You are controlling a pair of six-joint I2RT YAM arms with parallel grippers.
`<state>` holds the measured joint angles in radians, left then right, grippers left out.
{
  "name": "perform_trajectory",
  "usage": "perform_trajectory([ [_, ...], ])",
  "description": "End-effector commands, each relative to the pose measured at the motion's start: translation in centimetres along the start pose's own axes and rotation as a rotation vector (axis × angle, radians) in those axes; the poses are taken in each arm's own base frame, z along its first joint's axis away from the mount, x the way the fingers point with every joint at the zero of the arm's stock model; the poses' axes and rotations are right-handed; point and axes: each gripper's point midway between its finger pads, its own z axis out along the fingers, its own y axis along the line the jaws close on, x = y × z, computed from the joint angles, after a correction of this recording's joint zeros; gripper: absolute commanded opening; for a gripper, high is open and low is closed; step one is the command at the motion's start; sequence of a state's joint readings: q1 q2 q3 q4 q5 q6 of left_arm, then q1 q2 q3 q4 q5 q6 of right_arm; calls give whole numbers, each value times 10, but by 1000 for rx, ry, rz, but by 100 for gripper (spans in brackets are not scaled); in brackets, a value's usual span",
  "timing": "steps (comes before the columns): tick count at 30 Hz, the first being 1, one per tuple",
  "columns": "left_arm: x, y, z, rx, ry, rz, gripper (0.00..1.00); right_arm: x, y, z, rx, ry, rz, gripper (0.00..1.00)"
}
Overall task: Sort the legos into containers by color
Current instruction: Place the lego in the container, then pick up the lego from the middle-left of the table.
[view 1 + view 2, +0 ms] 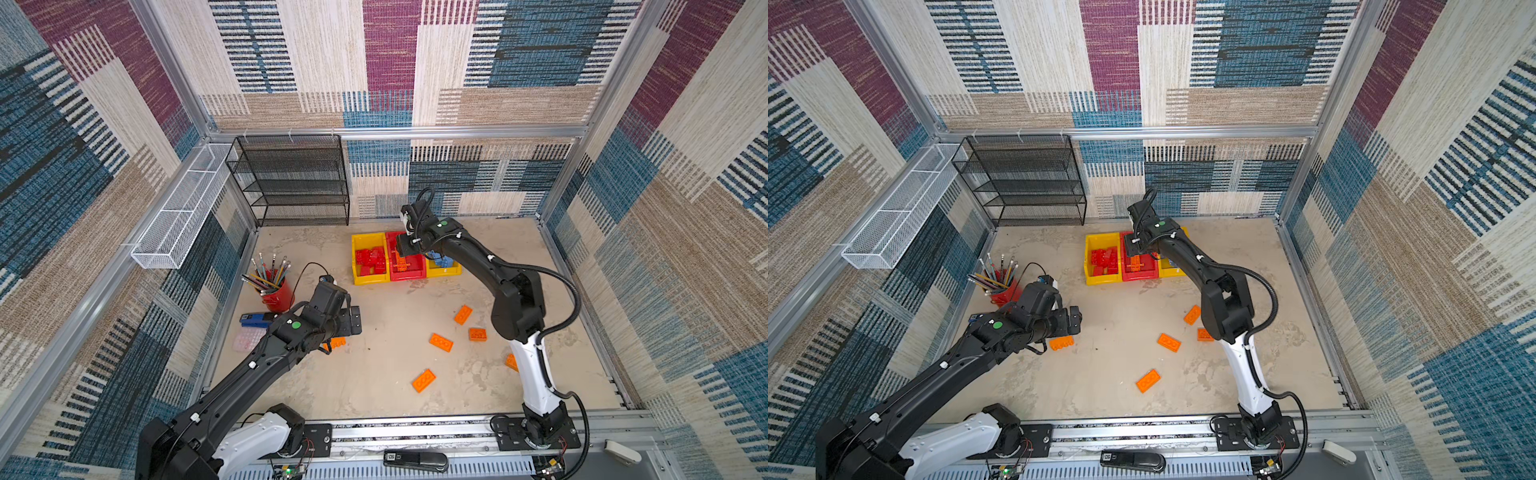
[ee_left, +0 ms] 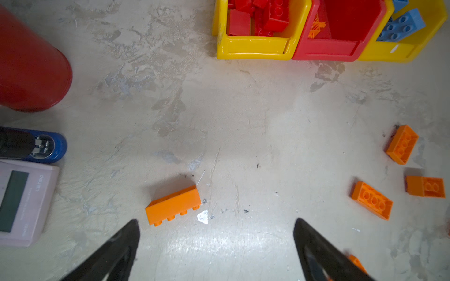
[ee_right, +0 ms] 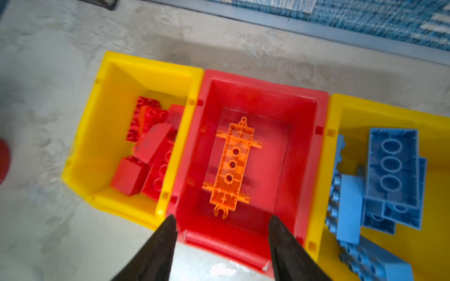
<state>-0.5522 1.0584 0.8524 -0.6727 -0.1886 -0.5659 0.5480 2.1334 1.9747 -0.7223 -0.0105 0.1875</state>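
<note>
Top views: right gripper (image 1: 409,249) hangs over the red bin (image 1: 406,272), middle one of the three joined bins. Left of the red bin sits a yellow bin (image 1: 368,279) full of red bricks (image 1: 371,259); right of it, another yellow bin (image 1: 444,271) with blue bricks (image 1: 441,259), partly hidden by the arm. Loose orange bricks lie on the tabletop (image 1: 374,386) well in front of the red bin: one at (image 1: 463,314), one at (image 1: 441,342), one at (image 1: 477,334), one at (image 1: 424,380), one half behind the right arm at (image 1: 511,362). Left gripper (image 1: 1073,320) hovers far from the red bin, just above another orange brick (image 1: 1061,343).

Left wrist view: left jaws spread wide, nothing between them. Orange brick (image 2: 173,206) lies on its side just ahead of the tips, off toward one jaw. Red pencil cup (image 2: 31,70), blue stapler (image 2: 46,146), pink calculator (image 2: 22,202) sit well off from the red bin (image 2: 328,48).

Right wrist view: right jaws parted, empty, above the front lip of the red bin (image 3: 243,245). Flat orange holed plate (image 3: 232,165) rests on the bin floor, clear of the jaws.

Step, my read: orange drop-off into the red bin looks done; six orange bricks left. Next needs left jaws centred over the near brick, lowered and closed across its narrow sides; right arm is already clear of the bin walls.
</note>
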Motion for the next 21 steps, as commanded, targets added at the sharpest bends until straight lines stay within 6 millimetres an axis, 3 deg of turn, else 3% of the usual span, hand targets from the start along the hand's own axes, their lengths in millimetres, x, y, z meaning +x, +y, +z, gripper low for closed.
perform_trajectory([
  [1,10,10,3,-40,27,-30,99,0,20,-37,-121,-96,25,67],
  [3,16,14,5,-56,41,-38,99,18,23,-55,-153,-101,35,67],
  [10,45,48,19,-213,98,-62,99,113,31,-92,-223,-20,65,74],
  [12,53,55,24,-251,125,-60,100,129,34,-102,-240,-19,75,77],
  [17,53,60,38,-280,104,-23,94,147,35,-126,-267,-39,94,85],
  [19,49,59,45,-289,95,11,91,147,32,-134,-261,-57,94,99],
  [21,46,58,51,-309,112,47,89,145,26,-142,-233,-79,100,99],
])
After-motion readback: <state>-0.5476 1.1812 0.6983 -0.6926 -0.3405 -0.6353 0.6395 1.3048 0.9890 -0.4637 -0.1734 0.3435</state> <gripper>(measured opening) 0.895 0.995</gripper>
